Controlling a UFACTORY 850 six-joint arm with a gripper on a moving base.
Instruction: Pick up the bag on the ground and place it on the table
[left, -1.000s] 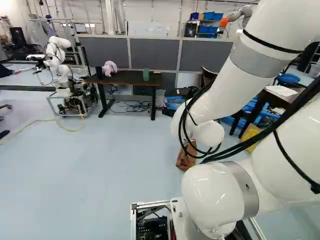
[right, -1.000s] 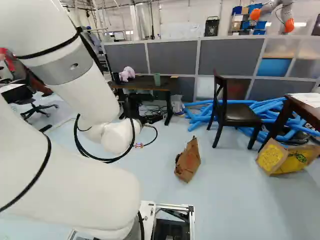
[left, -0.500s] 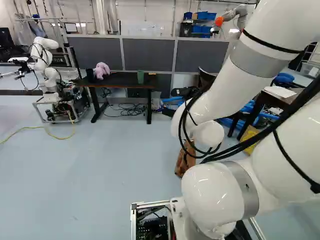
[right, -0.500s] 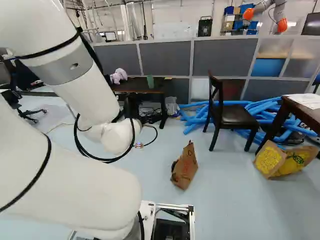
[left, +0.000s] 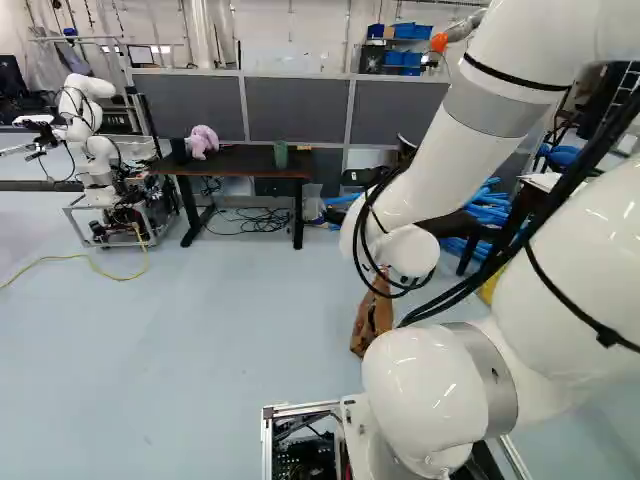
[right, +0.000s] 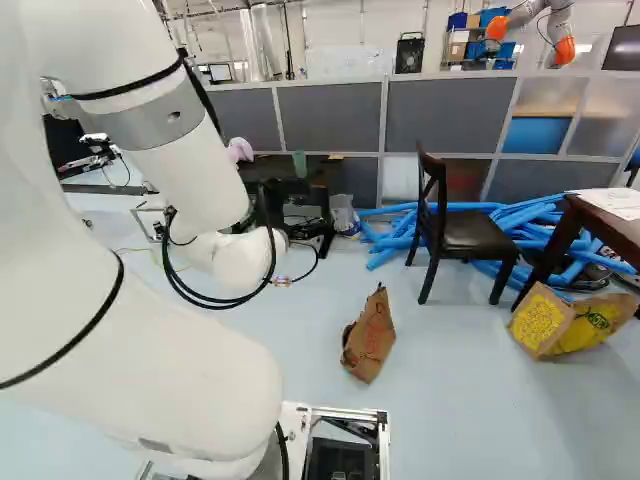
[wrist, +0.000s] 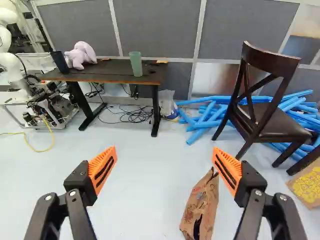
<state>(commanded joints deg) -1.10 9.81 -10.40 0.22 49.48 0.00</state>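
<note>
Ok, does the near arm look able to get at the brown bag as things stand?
Probably: the gripper is open and nothing visible blocks the brown bag, though it lies off to one side.

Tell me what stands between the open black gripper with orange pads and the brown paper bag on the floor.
Nothing visible stands between the gripper and the bag. The dark wooden chair stands beyond the bag, off to one side.

white arm (left: 430, 390), brown bag (left: 370, 325) on floor (left: 200, 350), dark table (left: 240, 160)
</note>
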